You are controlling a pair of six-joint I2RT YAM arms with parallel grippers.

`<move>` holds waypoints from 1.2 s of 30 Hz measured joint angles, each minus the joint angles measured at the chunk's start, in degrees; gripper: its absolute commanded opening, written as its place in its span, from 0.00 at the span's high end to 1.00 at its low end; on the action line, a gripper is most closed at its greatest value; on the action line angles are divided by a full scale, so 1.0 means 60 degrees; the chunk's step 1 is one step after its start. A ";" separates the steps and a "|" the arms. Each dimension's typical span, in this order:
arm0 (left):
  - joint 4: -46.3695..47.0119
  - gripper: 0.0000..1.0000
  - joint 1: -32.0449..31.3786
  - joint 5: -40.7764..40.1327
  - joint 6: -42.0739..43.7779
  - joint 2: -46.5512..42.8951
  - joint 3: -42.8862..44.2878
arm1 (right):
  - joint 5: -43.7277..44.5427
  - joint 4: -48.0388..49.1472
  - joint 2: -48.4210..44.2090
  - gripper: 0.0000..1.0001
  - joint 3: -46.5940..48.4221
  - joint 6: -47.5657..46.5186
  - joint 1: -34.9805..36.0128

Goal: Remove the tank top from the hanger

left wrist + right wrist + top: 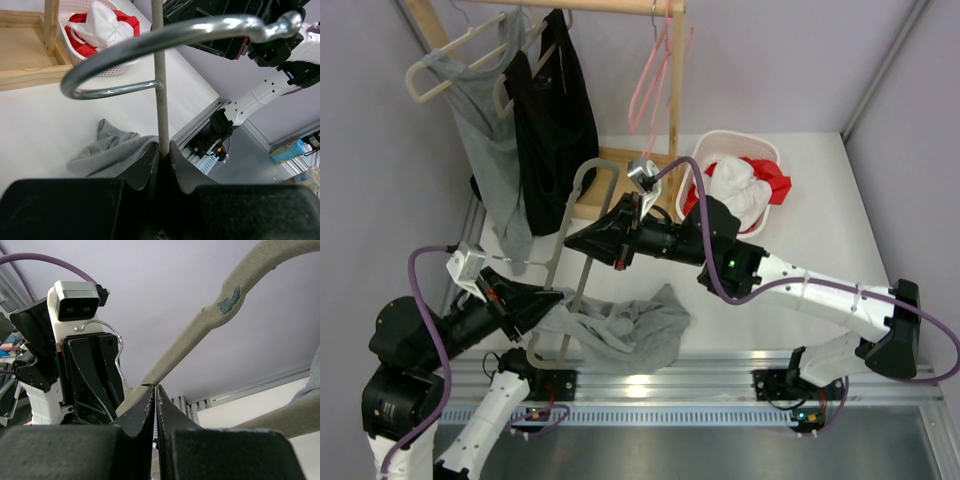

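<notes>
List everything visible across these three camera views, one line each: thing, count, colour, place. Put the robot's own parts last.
grey flocked hanger with a metal hook: one, grey, held by the left gripper
loose grey tank top: one, grey, crumpled at the table's near edge
hung grey tank top: one, grey, on a cream hanger on the rack
black garment: one, black, hanging beside it
pink hangers: count unclear, pink, rack's right end
wooden rack: one, pale wood, far left
white plastic basket: one, white, far centre, holding red and white cloths
white table: one, white, underneath
left gripper: black, shut on hanger
right gripper: black, shut and empty, at the hanger
</notes>
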 measured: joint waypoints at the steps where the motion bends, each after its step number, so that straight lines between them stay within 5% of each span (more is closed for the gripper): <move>1: 0.0000 0.99 0.0000 0.0000 0.0000 0.0000 0.0000 | 0.0000 0.0004 0.0000 1.00 0.0000 0.0000 0.0000; 3: 0.0004 1.00 0.0000 0.0000 0.0000 0.0000 0.0000 | -0.0007 0.0011 0.0000 0.93 0.0000 0.0004 0.0000; 4: 0.0004 1.00 0.0000 0.0004 0.0000 0.0000 0.0000 | -0.0036 0.0036 0.0000 0.73 0.0000 0.0011 0.0000; 5: 0.0007 1.00 0.0000 0.0018 0.0000 0.0000 0.0000 | -0.0066 0.0080 0.0004 0.67 -0.0004 0.0062 -0.0004; 11: 0.0073 1.00 0.0000 0.0102 0.0000 0.0000 0.0000 | -0.0430 0.0546 0.0011 0.61 -0.0007 0.0164 -0.0004; 27: 0.0160 1.00 -0.0036 0.0226 -0.0007 0.0004 0.0000 | -0.0710 0.1002 0.0346 0.61 0.0106 0.0346 -0.0004; 33: 0.0306 1.00 -0.0051 0.0379 -0.0007 0.0011 -0.0069 | -0.0634 0.0900 0.0248 0.69 0.0106 0.0273 -0.0007; 36: 0.0364 1.00 -0.0055 0.0492 -0.0011 0.0011 -0.0178 | -0.0645 0.0936 0.0288 0.85 0.0117 0.0350 -0.0022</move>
